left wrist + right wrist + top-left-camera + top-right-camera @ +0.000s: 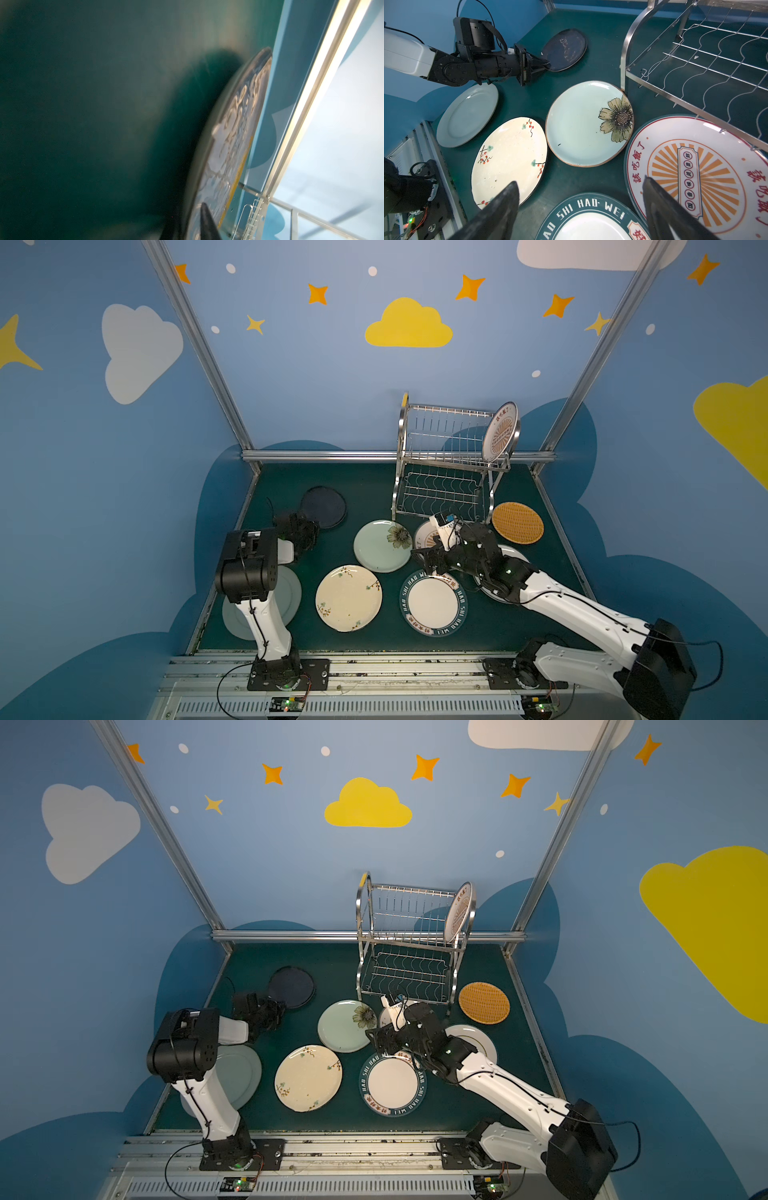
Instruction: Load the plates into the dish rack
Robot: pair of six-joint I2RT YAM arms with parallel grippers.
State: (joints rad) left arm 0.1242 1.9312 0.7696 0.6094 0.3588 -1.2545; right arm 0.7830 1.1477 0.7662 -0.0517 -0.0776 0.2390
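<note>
Two tools are in play, and the left tool [547,66] is the one that matters. Its jaws are pinched together on the near rim of the navy plate [324,506]; the left wrist view shows one finger [207,220] lying over the top face and the other under the edge. The navy plate sits at the far left of the table [365,489], flat or close to it, and I cannot tell whether the gripped edge is clear of the surface. From that grip the dish rack [449,456] lies off to the right and a little further back, well apart, with bare table between. Its long axis runs left to right in both top views, and the sunburst plate [500,433] standing on edge at the right end of the upper tier faces along that axis. So I judge the navy plate has to come up on edge, face turned toward the rack's end, and travel rightward into one of the free slots left of that plate. My left arm is plainly the nearer one to this plate. The right tool [580,182] hangs with its jaws wide apart and nothing between them, low over the teal lettered plate [591,209] and a second sunburst plate [695,176] that lies just in front of the rack
</note>
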